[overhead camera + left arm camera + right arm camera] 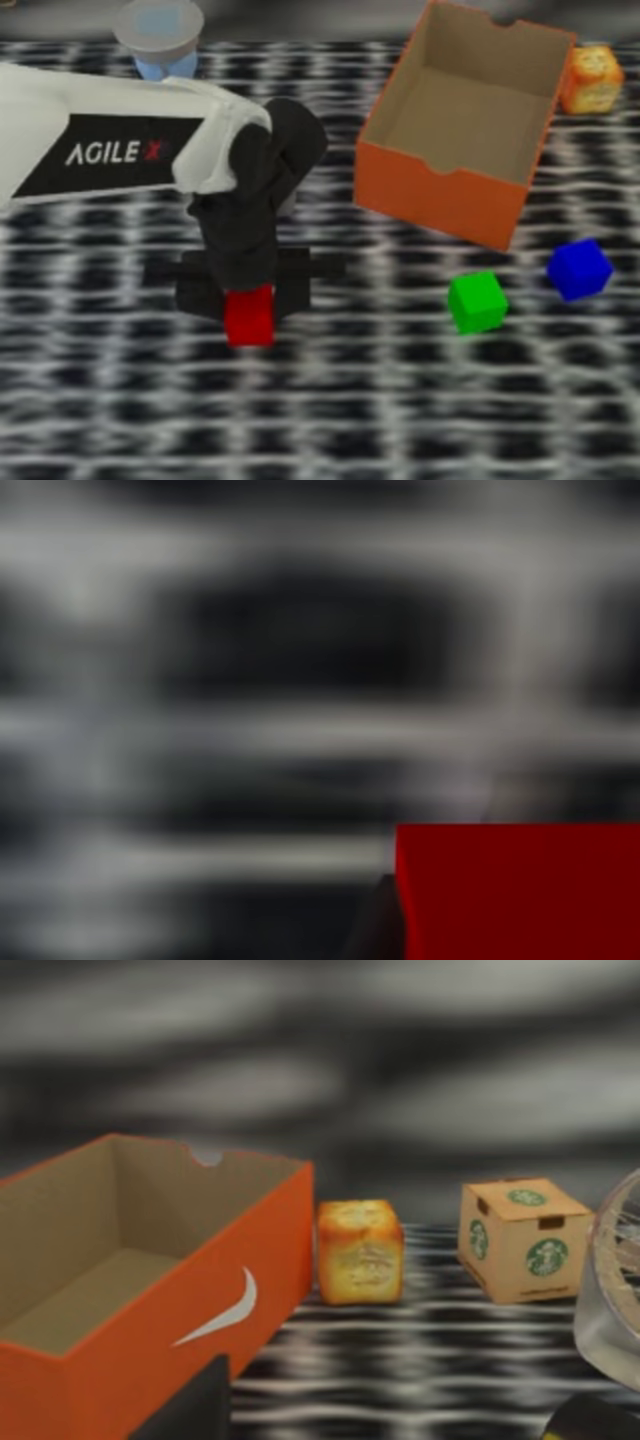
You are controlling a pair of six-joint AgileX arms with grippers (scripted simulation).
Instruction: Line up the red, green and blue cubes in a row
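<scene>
The small bright red cube sits left of the worktop's centre, toward the near side, directly under the left arm's gripper. The black gripper body covers the cube's far edge from above, and its finger carriers spread out to either side of the cube. Whether the jaws are pressed against the cube or released around it cannot be told from above. In the left wrist view the red cube fills one corner of the picture, very close to the camera, with the patterned surface behind it.

To the right, well apart from the red cube, the small bright green cube rests on the black-and-white checked worktop. The small deep blue cube lies just right of it and slightly farther back, with a small gap between them.

Beyond these two stands the large open orange cardboard box, empty inside. At its far right corner sits the orange-yellow block with pale markings, also seen beside the box in the right wrist view. That view further shows a small tan carton with green round logos.

A pale blue round container with a grey lid stands at the far left edge.

The right arm's own gripper shows only its dark fingertips, at the bottom edge of the right wrist view.
</scene>
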